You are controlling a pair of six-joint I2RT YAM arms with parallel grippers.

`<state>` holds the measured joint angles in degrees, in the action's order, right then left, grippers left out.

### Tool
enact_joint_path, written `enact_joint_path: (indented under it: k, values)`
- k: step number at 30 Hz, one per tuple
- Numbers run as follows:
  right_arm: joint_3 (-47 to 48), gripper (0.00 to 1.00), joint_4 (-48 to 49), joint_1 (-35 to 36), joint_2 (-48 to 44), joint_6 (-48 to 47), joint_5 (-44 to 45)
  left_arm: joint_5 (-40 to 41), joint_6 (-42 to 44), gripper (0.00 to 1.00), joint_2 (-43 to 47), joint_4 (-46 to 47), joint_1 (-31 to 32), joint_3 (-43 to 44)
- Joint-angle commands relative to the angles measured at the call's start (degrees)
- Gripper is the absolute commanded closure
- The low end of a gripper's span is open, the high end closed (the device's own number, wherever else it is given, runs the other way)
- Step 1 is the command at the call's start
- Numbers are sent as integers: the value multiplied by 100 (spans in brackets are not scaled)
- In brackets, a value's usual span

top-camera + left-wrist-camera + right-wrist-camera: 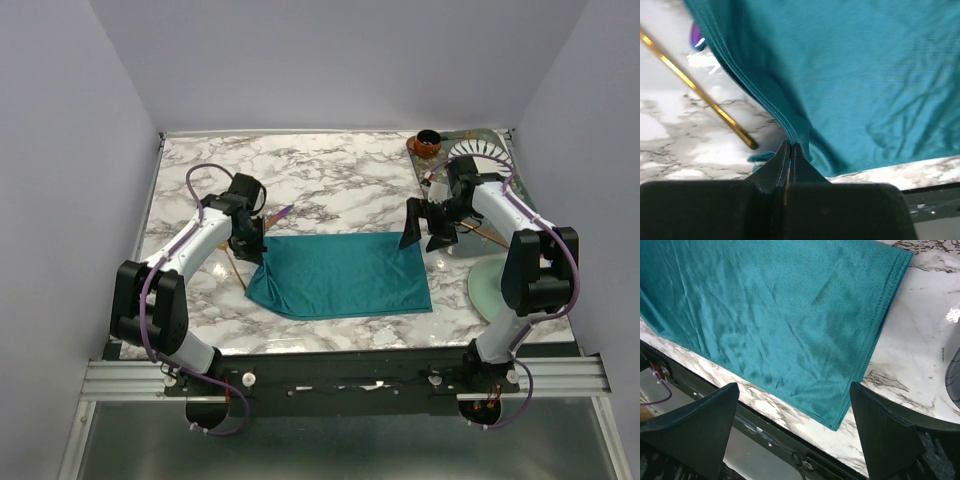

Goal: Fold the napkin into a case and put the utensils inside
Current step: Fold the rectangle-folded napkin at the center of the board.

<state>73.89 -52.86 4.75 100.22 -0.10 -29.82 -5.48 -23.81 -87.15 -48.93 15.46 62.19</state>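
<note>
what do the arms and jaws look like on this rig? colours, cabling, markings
Left arm and right arm: white links, bulky black joint housings, a purple cable looping along each. Jaws: matte black tapering wedges. Bases sit on a silver rail. No markings visible.

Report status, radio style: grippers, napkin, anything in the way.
Left gripper shut on napkin at left edge. Right gripper open, above its right edge. Fold unfinished: napkin wide. Gold utensil close beside left gripper.
</note>
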Motion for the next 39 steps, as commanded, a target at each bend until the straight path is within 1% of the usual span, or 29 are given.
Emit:
enact_joint_path:
  k: [1, 6, 11, 13, 17, 24, 27, 33, 34, 36, 37, 38, 39]
  values:
    - [64, 0, -102, -106, 76, -131, -182, -410, -526, 100, -108, 225, 588, 652]
    - [117, 0, -242, -238, 155, -218, -462, -604, -967, 100, -732, 445, 1352, 1303]
    - [100, 0, -427, -449, 155, -456, -796, -876, -1345, 100, -1434, 709, 1916, 1988]
    - [91, 0, -532, -677, 164, -544, -893, -955, -1485, 100, -1628, 797, 2196, 2164]
    - [65, 0, -699, -862, 182, -667, -1104, -1104, -1740, 100, -2164, 1069, 2574, 2533]
    - [-146, 1, -726, -976, 155, -632, -1271, -1377, -2162, 100, -2789, 1579, 2971, 2956]
    - [-217, 4, -656, -976, 190, -544, -1324, -1491, -2259, 100, -3026, 1685, 3050, 3132]
    - [-331, 10, -401, -976, 226, -246, -1403, -1562, -2478, 100, -3167, 1887, 3147, 3203]
    - [-349, 12, -357, -976, 226, -193, -1412, -1588, -2470, 86, -3176, 1904, 3138, 3194]
    - [-436, 15, -217, -976, 226, -70, -1421, -1684, -2462, 65, -3124, 1939, 3051, 3133]
    - [-480, 18, -164, -976, 199, -34, -1421, -1798, -2401, 49, -3054, 2035, 3016, 3063]
    - [-550, 19, -111, -976, 190, -17, -1421, -1921, -2356, 45, -2957, 2123, 2893, 2853]
    - [-577, 20, -6, -976, 182, -17, -1421, -2114, -2295, 43, -2695, 2246, 2840, 2703]
